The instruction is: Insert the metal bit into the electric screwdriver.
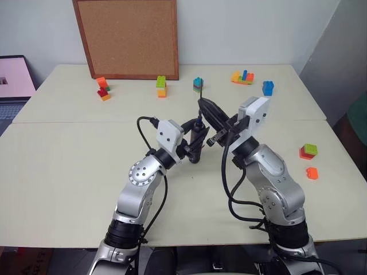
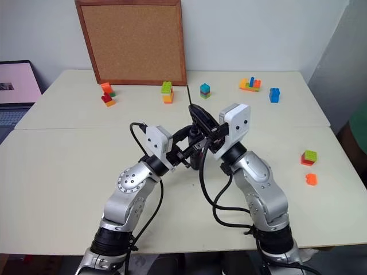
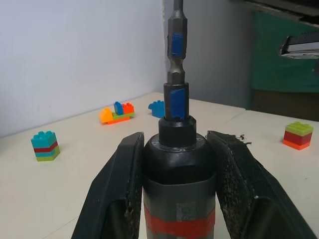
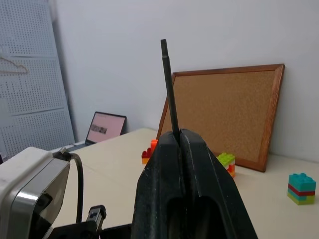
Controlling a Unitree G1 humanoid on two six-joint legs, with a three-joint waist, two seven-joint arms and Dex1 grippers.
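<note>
Left pincer (image 3: 174,199) clamps the smooth black electric screwdriver (image 3: 179,189), red-banded. Right pincer (image 4: 180,137), at its 1 o'clock, pinches the thin straight metal bit (image 4: 168,89).

Worktop (image 1: 69,172): corkboard (image 1: 127,37) stood at rear edge, leaning on wall. Laptop (image 1: 14,80) far left, off worktop's side. Toy brick stacks in a row before the board, left to right: (image 1: 102,89), (image 1: 161,86), (image 1: 198,85), (image 1: 242,77), (image 1: 268,87). Two more bricks (image 1: 308,151), (image 1: 312,173) near right edge. Centre, above worktop: left tool (image 1: 196,143) and right tool (image 1: 210,110) close together, right one just behind and above the left.
</note>
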